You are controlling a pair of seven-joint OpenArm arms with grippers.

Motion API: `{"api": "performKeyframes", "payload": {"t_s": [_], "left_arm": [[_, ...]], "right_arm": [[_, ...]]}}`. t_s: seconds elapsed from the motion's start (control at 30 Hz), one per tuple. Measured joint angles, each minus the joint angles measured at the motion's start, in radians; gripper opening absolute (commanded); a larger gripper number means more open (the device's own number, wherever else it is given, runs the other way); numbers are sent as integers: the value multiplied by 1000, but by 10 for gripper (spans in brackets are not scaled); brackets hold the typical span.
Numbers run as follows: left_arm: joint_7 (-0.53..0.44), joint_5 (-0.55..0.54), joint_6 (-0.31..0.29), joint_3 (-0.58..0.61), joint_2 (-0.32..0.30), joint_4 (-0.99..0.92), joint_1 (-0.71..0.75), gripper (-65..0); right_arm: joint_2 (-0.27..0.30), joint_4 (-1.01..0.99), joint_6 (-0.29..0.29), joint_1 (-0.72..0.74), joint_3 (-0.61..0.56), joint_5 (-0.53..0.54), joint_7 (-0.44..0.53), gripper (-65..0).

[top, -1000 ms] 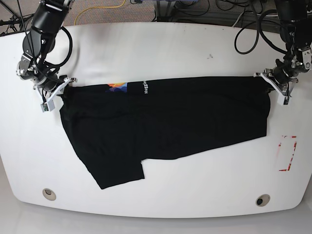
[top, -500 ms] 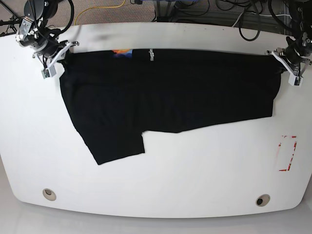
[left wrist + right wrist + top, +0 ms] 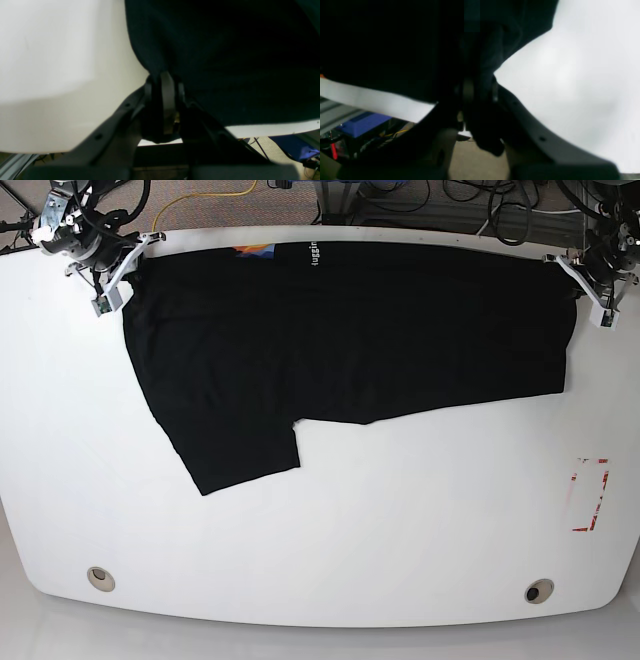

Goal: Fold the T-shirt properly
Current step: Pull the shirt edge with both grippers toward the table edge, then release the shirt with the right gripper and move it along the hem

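The black T-shirt (image 3: 340, 330) lies stretched wide across the far half of the white table (image 3: 330, 530), with white lettering (image 3: 311, 250) and a coloured print at its top edge and one sleeve hanging down toward the near left. My left gripper (image 3: 583, 280) is shut on the T-shirt's far right corner; in the left wrist view its fingers (image 3: 168, 100) pinch the black cloth (image 3: 225, 62). My right gripper (image 3: 125, 272) is shut on the far left corner; the right wrist view shows dark cloth (image 3: 420, 50) bunched around the fingers (image 3: 475, 92).
A red-and-white marker (image 3: 589, 494) lies flat on the table at the right. Two round holes (image 3: 100, 578) (image 3: 539, 591) sit near the front edge. Cables and a yellow cord (image 3: 215, 197) lie on the floor behind the table's far edge.
Both grippers have drawn the T-shirt's top edge away from the camera to the table's far edge. The whole shirt slid with them and now lies flatter.
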Motion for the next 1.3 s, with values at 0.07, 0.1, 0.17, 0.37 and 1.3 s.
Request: {"api": "performKeyframes", "payload": {"t_s": [0.07,0.1,0.17,0.37,1.3], "left_arm": [[-3,-4,0,-9,0,2,10,-650],[-3,-4,0,-13,0,2,16,-650],[1,1,0,-15,0,2,25,-650],[3,8,0,-13,-4,2,27,-612],[-1,3,7,-18,-2,155,17,-315]], "right_arm": [[0,2,0,-6,0,0,0,-644],[-3,3,0,-8,0,1,3,-642],[-13,5,0,-8,0,-1,3,-640],[-24,6,0,-10,0,-12,4,-469],[-61,161,-1,88,158,-19,-59,-162]]}}
